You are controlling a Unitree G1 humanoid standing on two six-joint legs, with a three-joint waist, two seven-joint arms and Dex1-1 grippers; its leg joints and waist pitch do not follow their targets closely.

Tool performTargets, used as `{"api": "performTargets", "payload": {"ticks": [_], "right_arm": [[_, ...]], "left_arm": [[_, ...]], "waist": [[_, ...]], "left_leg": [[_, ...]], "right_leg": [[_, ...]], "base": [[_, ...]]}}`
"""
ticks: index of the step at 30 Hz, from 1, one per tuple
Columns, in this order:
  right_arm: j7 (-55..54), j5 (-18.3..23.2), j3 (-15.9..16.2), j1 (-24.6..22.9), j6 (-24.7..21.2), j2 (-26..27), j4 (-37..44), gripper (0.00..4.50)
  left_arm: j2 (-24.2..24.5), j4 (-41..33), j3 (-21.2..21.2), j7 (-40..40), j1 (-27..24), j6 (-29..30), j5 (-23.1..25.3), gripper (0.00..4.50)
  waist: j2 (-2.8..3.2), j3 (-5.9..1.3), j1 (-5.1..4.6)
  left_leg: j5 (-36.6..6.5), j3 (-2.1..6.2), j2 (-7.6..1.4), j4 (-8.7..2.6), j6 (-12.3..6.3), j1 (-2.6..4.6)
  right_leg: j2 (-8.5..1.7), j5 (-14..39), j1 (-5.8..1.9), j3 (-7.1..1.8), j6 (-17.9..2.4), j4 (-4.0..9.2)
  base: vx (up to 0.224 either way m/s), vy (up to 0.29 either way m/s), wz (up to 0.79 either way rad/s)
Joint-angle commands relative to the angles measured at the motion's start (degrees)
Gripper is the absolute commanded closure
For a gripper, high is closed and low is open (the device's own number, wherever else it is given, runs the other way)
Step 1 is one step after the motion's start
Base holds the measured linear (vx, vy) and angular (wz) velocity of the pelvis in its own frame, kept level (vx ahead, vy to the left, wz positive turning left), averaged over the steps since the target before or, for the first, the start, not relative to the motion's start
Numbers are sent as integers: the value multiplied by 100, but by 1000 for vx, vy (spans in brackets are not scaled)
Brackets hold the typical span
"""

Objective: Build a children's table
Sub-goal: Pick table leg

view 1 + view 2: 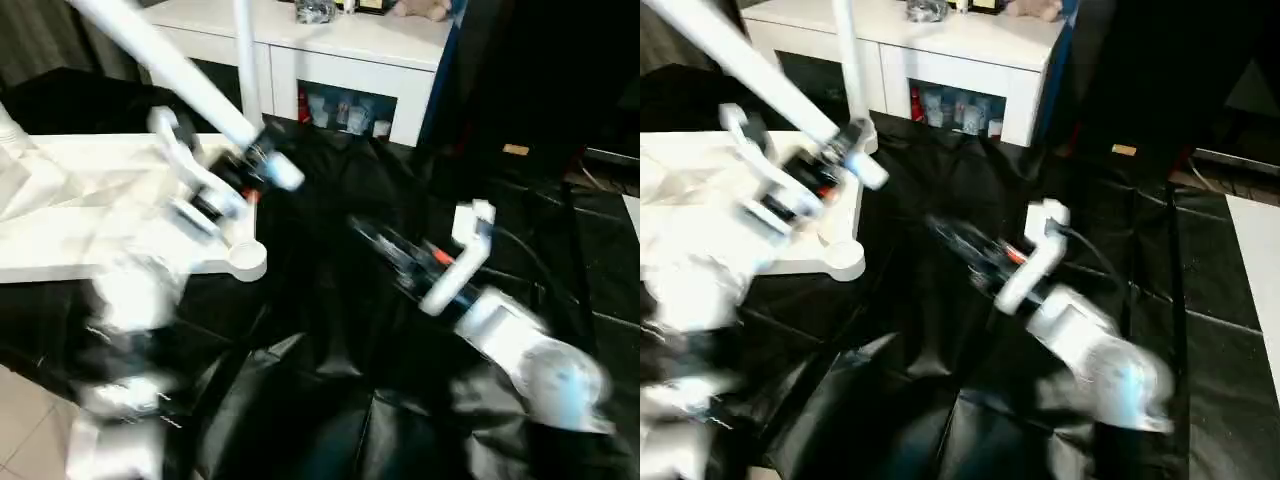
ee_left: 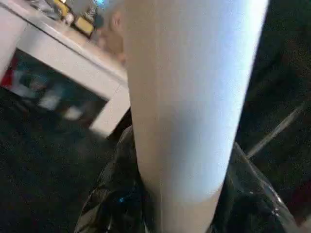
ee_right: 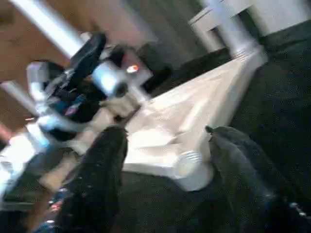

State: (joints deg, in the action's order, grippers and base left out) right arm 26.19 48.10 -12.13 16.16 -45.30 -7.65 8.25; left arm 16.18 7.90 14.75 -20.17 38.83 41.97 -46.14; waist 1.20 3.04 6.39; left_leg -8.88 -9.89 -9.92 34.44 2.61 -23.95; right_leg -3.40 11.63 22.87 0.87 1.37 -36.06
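The left hand point(image 1: 262, 160) grips a loose leg point(image 1: 160, 60), slanting up-left above the empty corner socket point(image 1: 245, 256); the right hand point(image 3: 165, 145), open and empty, sits to its right.

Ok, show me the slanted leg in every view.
Left eye: the leg slants from the top left towards the middle.
Right eye: leg at the top left, slanting down.
Left wrist: leg is the broad white column in the centre.
Right wrist: leg is the pale bar, top left.
Landmark: the white cabinet.

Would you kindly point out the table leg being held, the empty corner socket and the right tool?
table leg point(image 1: 165, 62), left eye view, mid-shaft.
corner socket point(image 1: 245, 257), left eye view, round rim.
right tool point(image 3: 167, 141), right wrist view, between fingertips.
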Motion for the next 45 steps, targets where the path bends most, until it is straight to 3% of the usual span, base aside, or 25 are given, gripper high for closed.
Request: {"api": "performTargets", "payload": {"ticks": [1, 2, 3, 4, 6, 11, 14, 17, 18, 20, 22, 25, 28, 30, 31, 37, 42, 44, 45], "right_arm": [[-105, -344, -10, 297, 368, -112, -41, 103], [-87, -1356, 472, 564, 1160, -512, -113, 103], [-85, -1615, 605, 617, 1362, -611, -131, 96], [-107, -2595, 1117, 787, 2129, -984, -210, 91], [-22, -3538, 1601, 1003, 3060, -1366, -298, 64], [-74, -4581, 1970, 1589, 4194, -1795, -601, 22], [-330, -5737, 2523, 2105, 5221, -2294, -1108, 5], [-481, -6004, 2664, 2252, 5441, -2384, -1307, 0], [-979, -6727, 2961, 2631, 6022, -2576, -1870, 0], [-1528, -7357, 3148, 2992, 6439, -2705, -2384, 0], [-1717, -7545, 3175, 3084, 6531, -2731, -2516, 0], [-2266, -8032, 3268, 3520, 7153, -2785, -3228, 0], [-3128, -8762, 3622, 4038, 7587, -2848, -3931, 0], [-3417, -8919, 3702, 4174, 7745, -2841, -4130, 0], [-3777, -9198, 3825, 4322, 7880, -2836, -4316, 0], [-4615, -9871, 4133, 4718, 8151, -2746, -4906, 0], [-5592, -10594, 4639, 5199, 8300, -2623, -5679, 0], [-5678, -10656, 4682, 5265, 8319, -2594, -5781, 0], [-5754, -10722, 4729, 5326, 8305, -2562, -5876, 0]], "left_arm": [[213, -15, -534, -370, 87, 235, 365, 306], [571, -51, -965, -630, 100, 472, 569, 306], [635, -57, -1047, -680, 102, 513, 604, 306], [823, -72, -1300, -836, 107, 641, 704, 306], [899, -124, -1419, -998, 91, 863, 611, 307], [1020, -246, -1591, -1432, 88, 1230, 403, 307], [1260, -353, -1868, -1913, 47, 1583, 270, 307], [1319, -342, -1950, -2052, 49, 1624, 272, 307], [1438, -357, -2151, -2368, 69, 1705, 308, 307], [1510, -423, -2269, -2629, 81, 1817, 260, 307], [1517, -448, -2273, -2680, 84, 1867, 226, 307], [1627, -527, -2439, -2948, 92, 1915, 271, 307], [1688, -599, -2639, -3260, 88, 2007, 241, 307], [1689, -590, -2679, -3343, 98, 2040, 242, 307], [1696, -577, -2753, -3458, 110, 2054, 274, 307], [1662, -458, -2898, -3756, 185, 2131, 287, 307], [1605, -235, -3047, -4033, 311, 2125, 376, 307], [1595, -218, -3079, -4076, 324, 2121, 393, 307], [1590, -211, -3116, -4112, 329, 2108, 416, 307]], "waist": [[150, -416, -5], [117, -410, -22], [139, -411, 4], [128, -408, -5], [148, -401, 11], [139, -412, -58], [176, -414, -85], [171, -411, -138], [168, -417, -128], [187, -416, -157], [183, -394, -164], [196, -409, -186], [197, -402, -211], [206, -404, -229], [223, -399, -229], [222, -401, -295], [230, -371, -393], [221, -368, -413], [247, -370, -421]], "left_leg": [[-1375, 133, -208, -446, 627, 254], [-1436, 124, -209, -445, 645, 256], [-1426, 136, -221, -442, 751, 261], [-1413, 112, -210, -433, 760, 255], [-1392, 89, -208, -396, 781, 246], [-1167, 83, -180, -373, 437, 197], [-1210, 77, -181, -349, 396, 222], [-1215, 69, -161, -327, 265, 215], [-1172, 70, -170, -318, 256, 225], [-1207, 60, -147, -305, 303, 233], [-1393, 51, -145, -301, 306, 253], [-1366, 66, -146, -295, 325, 237], [-1361, 57, -125, -279, 319, 232], [-1428, 51, -119, -265, 348, 240], [-1452, 55, -115, -266, 338, 241], [-1433, 59, -99, -256, 345, 222], [-1700, 64, -78, -250, 408, 228], [-1823, 65, -82, -252, 400, 237], [-1804, 69, -82, -252, 387, 230]], "right_leg": [[-348, 876, -169, -135, -522, 425], [-347, 1009, -165, -135, -560, 436], [-349, 1210, -146, -126, -497, 434], [-351, 1241, -150, -143, -491, 437], [-392, 1459, -130, -168, -536, 440], [-329, 972, -188, -147, -889, 399], [-317, 886, -165, -141, -1026, 374], [-305, 758, -192, -143, -1147, 382], [-316, 716, -186, -140, -1187, 378], [-296, 756, -180, -128, -1264, 369], [-290, 919, -187, -143, -1227, 393], [-285, 814, -190, -130, -1181, 369], [-252, 670, -199, -122, -1201, 348], [-248, 678, -196, -128, -1180, 345], [-242, 662, -200, -128, -1167, 345], [-231, 502, -222, -122, -1166, 325], [-223, 843, -195, -117, -1175, 349], [-219, 931, -203, -119, -1148, 357], [-217, 897, -206, -117, -1137, 348]], "base": [[0, 0, 0], [0, 0, 0], [0, 0, 0], [0, 0, 0], [0, 0, 0], [0, 0, 0], [0, 0, 0], [0, 0, 0], [0, 0, 0], [0, 0, 0], [0, 0, 0], [0, 0, 0], [0, 0, 0], [0, 0, 0], [0, 0, 0], [0, 0, 0], [0, 0, 0], [0, 0, 0], [0, 0, 0]]}}
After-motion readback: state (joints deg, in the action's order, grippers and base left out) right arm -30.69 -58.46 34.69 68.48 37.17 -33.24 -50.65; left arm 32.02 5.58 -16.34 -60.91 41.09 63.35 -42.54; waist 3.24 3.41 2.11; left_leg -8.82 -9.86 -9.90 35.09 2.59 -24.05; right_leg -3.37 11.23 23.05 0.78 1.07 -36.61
